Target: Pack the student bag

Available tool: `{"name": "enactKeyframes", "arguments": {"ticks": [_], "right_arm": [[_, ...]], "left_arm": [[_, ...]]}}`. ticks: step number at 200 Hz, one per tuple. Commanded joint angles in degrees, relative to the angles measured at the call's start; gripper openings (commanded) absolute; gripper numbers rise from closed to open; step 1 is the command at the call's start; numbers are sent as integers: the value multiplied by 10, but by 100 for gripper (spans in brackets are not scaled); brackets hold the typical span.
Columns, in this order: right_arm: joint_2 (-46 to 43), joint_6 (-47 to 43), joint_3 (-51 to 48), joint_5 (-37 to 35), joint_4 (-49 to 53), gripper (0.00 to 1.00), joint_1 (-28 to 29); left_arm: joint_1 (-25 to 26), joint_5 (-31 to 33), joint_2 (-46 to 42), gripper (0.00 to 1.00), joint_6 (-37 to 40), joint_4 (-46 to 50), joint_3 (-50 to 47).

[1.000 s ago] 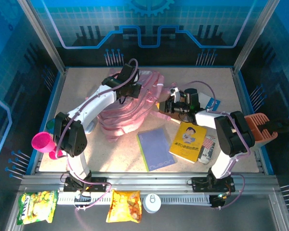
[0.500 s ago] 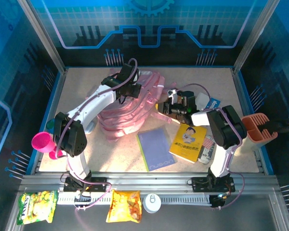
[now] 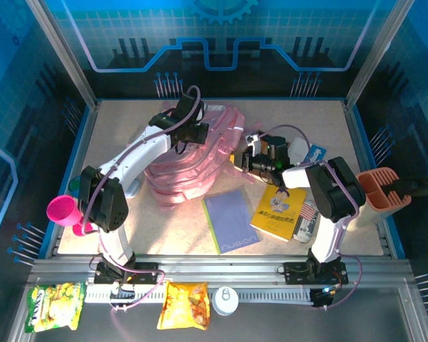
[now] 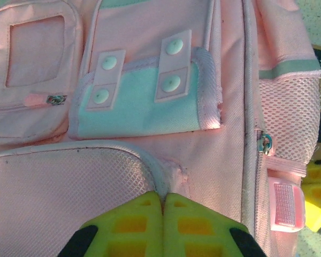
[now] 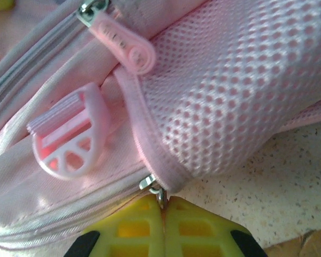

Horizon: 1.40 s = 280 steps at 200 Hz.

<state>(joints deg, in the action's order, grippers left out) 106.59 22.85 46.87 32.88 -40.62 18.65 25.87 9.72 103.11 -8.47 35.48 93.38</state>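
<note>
The student bag (image 3: 189, 167), soft and pink, lies mid-table under both arms. My left gripper (image 3: 195, 133) is on its upper part, shut. The left wrist view has its yellow fingertips (image 4: 163, 197) pinching the pale trim at the edge of a mesh front pocket (image 4: 64, 187), below a mint flap (image 4: 139, 101). My right gripper (image 3: 240, 161) sits at the bag's right side, shut. In the right wrist view its tips (image 5: 162, 202) clamp a small metal zip pull (image 5: 159, 193) under the pink mesh side pocket (image 5: 230, 80). A pink plastic buckle (image 5: 69, 144) and a pink zip tab (image 5: 123, 45) lie nearby.
A purple notebook (image 3: 232, 219) and a yellow book (image 3: 278, 209) lie in front of the bag, a patterned can (image 3: 307, 217) beside them. An orange holder (image 3: 378, 189) stands at the right edge, a pink cup (image 3: 63, 211) at the left. Snack bags (image 3: 184, 305) lie on the near rail.
My right gripper has moved left to the bag's side and shut on the zip pull. The left gripper has stayed shut on the bag.
</note>
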Motion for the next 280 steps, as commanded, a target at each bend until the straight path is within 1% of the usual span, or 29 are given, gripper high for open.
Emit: {"name": "enactKeyframes", "arguments": {"ticks": [1,54,87,117,150,171,191,197,210,218,236,242,252,266,268,280], "right_arm": [[-43,-24,-26,-22,-14,7,21],[-107,-81,-59,-83,51,6,79],[-133,-99,-63,-117,84,5,138],[-124,-106,-45,-143,111,5,193],[-78,-94,-8,-149,109,5,241],[-61,-63,-7,-148,77,6,248],[-76,-48,-21,-169,71,8,245],[-87,-42,-29,-178,71,9,242],[-119,-20,-48,-196,78,17,227],[-141,2,-56,-204,96,24,214],[-192,56,-63,-230,163,45,184],[-207,73,-63,-238,187,50,176],[-227,97,-66,-238,214,54,162],[-247,141,-62,-234,248,63,141],[-250,154,-60,-232,267,63,137],[-256,198,-50,-219,298,64,120]], "left_arm": [[-6,-23,-27,0,-40,-74,1],[-6,-18,23,0,-87,-78,35],[-6,-24,55,0,-113,-82,58],[-6,-30,83,0,-145,-92,80],[-7,-43,116,0,-192,-105,107],[-6,-43,131,0,-211,-106,119],[-7,-42,134,0,-215,-106,122],[-7,-42,134,0,-213,-105,122],[-9,-42,130,0,-209,-101,119],[-11,-44,126,0,-206,-100,117],[-16,-50,114,0,-204,-100,107],[-17,-53,110,0,-203,-100,104],[-19,-56,104,0,-202,-101,99],[-20,-59,96,0,-200,-104,93],[-21,-59,95,0,-200,-104,93],[-21,-62,89,0,-199,-104,91]]}}
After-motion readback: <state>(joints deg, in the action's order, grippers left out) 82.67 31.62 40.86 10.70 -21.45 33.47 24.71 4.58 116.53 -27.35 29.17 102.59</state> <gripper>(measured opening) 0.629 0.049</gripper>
